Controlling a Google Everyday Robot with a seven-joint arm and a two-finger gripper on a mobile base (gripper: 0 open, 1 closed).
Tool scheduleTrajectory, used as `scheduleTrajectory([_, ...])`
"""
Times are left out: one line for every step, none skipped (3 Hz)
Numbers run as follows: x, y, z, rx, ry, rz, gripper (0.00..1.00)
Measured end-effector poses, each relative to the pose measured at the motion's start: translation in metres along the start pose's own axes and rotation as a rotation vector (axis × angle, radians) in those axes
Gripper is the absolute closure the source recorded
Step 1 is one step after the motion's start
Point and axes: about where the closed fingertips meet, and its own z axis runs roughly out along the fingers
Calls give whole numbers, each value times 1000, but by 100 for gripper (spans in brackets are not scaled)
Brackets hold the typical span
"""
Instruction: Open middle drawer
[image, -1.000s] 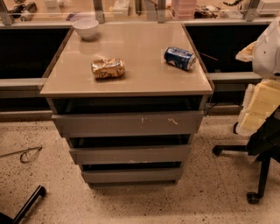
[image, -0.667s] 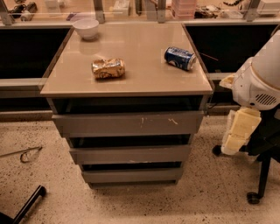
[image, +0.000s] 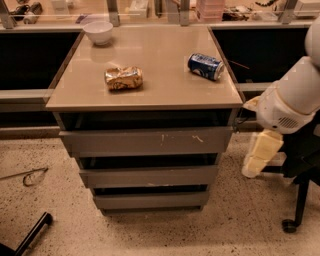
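A grey cabinet with three stacked drawer fronts stands in the middle of the camera view. The middle drawer (image: 148, 176) is a plain flat grey front and is closed. Above it is the taller front with white scratch marks (image: 147, 141); below it is the smallest front (image: 150, 200). My gripper (image: 259, 156) hangs cream-coloured under the white arm (image: 290, 102) at the right. It points down, just right of the cabinet's right side, at about the height of the top and middle drawers. It touches nothing.
On the cabinet top (image: 165, 90) lie a crumpled snack bag (image: 123, 78), a blue can on its side (image: 205, 66) and a white bowl (image: 98, 32). A black office chair base (image: 297, 210) stands at the right. A wire tool (image: 30, 176) lies on the speckled floor at left.
My arm and gripper have moved left and down from the right edge of the view, closer to the cabinet's right side. The drawers have not moved.
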Motion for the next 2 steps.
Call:
scheduleTrajectory([25,-10,68,-25,-110,98,0])
scheduleTrajectory([31,-28,123,18,-194,164,0])
